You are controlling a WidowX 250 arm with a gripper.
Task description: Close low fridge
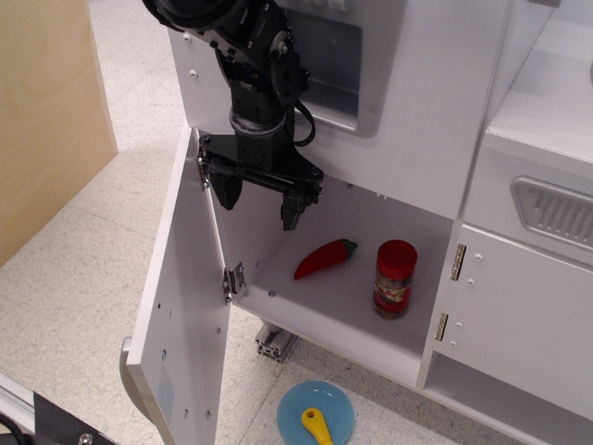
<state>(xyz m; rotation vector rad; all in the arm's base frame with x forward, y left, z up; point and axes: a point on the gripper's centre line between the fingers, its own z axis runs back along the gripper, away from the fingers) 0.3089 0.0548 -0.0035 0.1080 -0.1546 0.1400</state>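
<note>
The low fridge is a white lower compartment, standing open. Its flat white door swings out to the left on metal hinges, its inner face toward me; a grey handle edge shows at its lower outer corner. Inside lie a red chili pepper and a red spice jar, upright. My black gripper hangs open and empty at the top left of the opening, just right of the door's upper hinge edge, fingers pointing down.
The upper white panel with a recessed grey dispenser is above. A white cabinet with a grey vent stands right. A blue plate with a yellow item lies on the floor in front. A wooden panel stands left.
</note>
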